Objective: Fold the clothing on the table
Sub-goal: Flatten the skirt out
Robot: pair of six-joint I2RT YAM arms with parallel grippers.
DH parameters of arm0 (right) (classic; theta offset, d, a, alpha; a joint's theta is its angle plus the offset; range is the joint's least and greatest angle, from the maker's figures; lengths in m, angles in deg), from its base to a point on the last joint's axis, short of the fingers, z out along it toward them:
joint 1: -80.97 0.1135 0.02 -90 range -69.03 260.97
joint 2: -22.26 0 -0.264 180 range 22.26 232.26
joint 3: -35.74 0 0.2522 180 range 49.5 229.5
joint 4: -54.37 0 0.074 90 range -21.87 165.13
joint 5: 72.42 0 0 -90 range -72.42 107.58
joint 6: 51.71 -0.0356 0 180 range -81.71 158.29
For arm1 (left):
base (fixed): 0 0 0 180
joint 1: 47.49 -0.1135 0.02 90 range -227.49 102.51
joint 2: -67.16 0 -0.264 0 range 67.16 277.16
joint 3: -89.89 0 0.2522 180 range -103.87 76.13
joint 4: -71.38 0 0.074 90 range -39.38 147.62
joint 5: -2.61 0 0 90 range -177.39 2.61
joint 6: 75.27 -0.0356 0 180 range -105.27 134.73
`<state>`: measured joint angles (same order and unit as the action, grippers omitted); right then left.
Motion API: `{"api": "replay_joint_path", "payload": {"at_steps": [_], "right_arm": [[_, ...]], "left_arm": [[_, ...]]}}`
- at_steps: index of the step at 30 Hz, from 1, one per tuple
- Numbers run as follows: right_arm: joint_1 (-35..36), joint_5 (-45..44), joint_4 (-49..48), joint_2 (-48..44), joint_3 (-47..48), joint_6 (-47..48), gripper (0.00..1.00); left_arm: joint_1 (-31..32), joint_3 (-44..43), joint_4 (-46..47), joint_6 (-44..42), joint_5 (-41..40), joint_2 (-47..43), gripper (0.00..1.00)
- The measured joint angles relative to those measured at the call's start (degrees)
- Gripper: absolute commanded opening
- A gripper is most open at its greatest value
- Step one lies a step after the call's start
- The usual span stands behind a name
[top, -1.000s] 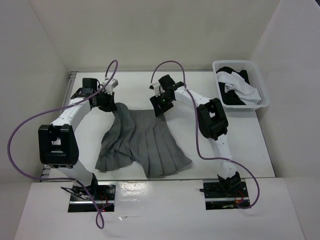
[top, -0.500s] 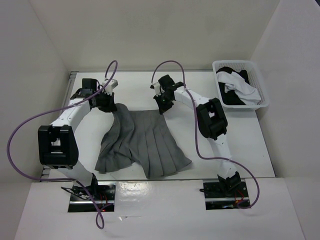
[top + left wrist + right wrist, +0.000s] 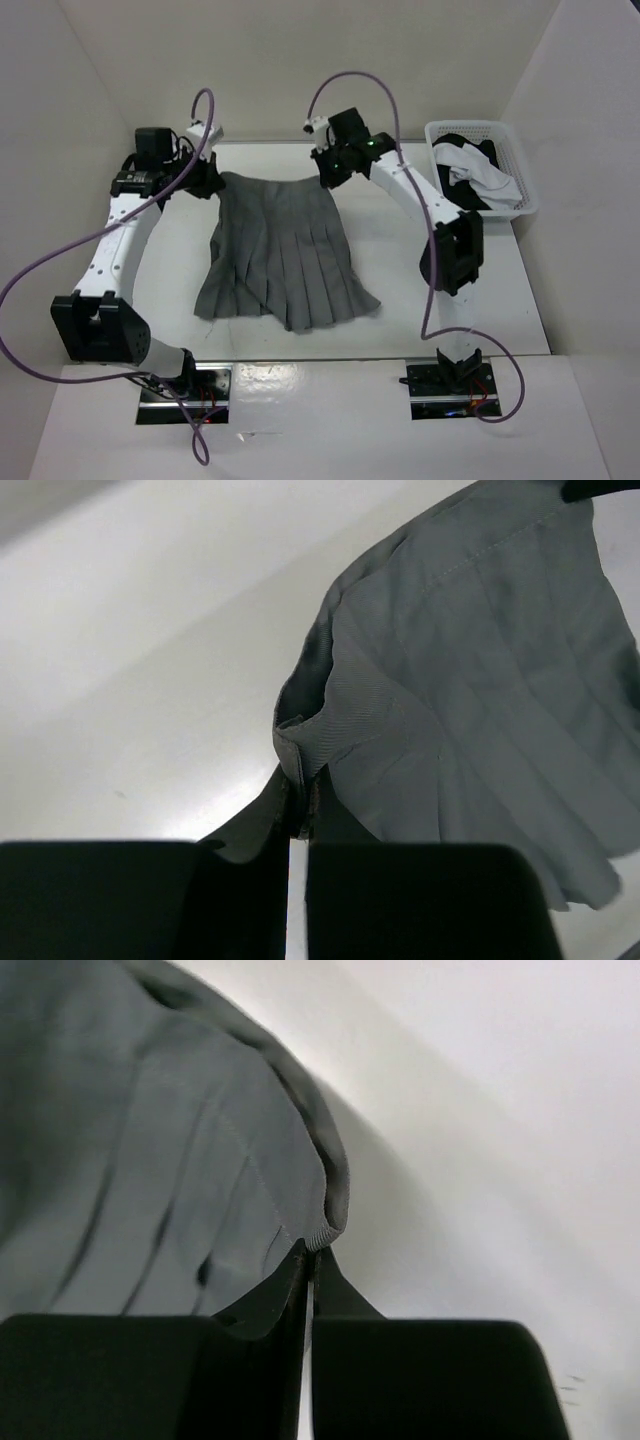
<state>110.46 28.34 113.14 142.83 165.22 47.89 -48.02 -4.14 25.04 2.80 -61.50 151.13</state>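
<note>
Clothing [image 3: 290, 255] waistband raised, pulled back | basket [image 3: 465, 124] right, apart

Close view from the wrist of the right gripper [image 3: 308, 1260]. Its two dark jaws fill the bottom of the frame, pressed together and pinching the thick hemmed edge of a grey skirt [image 3: 150, 1160]. The fabric spreads up and left, creased by long dark pleat lines. To the right lies the white tabletop [image 3: 430, 1230], shadowed just beside the skirt's rolled edge.
</note>
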Motion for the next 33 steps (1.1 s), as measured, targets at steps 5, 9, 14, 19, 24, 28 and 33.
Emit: {"api": "replay_joint_path", "payload": {"at_steps": [5,9,14,19,24,28,33], "right_arm": [[0.2,0.1,0.6,-12.3,2.8,2.2,0.00],[0.3,1.5,1.8,-21.9,1.0,4.4,0.00],[0.3,2.6,4.3,-32.8,-5.7,7.9,0.00],[-1.7,6.9,8.0,-40.8,-9.6,11.3,0.00],[-9.6,16.0,10.5,-47.3,-11.2,13.3,0.00],[-12.7,21.5,12.1,-50.3,-11.2,14.2,0.00],[-13.7,24.5,12.7,-49.2,-11.7,14.6,0.00]], "left_arm": [[0.2,-6.7,-2.1,-0.5,1.7,-6.4,0.00],[0.5,-7.1,-4.9,-2.8,4.1,-12.3,0.00],[0.6,-3.4,-7.8,-5.2,7.8,-19.9,0.00],[0.6,-2.5,-12.3,-7.9,11.6,-25.7,0.00],[0.2,-2.4,-15.8,-10.3,16.9,-29.6,0.00],[0.2,-3.1,-19.0,-11.7,20.4,-29.5,0.00],[0.2,-4.8,-20.6,-12.2,22.3,-25.0,0.00]]}}
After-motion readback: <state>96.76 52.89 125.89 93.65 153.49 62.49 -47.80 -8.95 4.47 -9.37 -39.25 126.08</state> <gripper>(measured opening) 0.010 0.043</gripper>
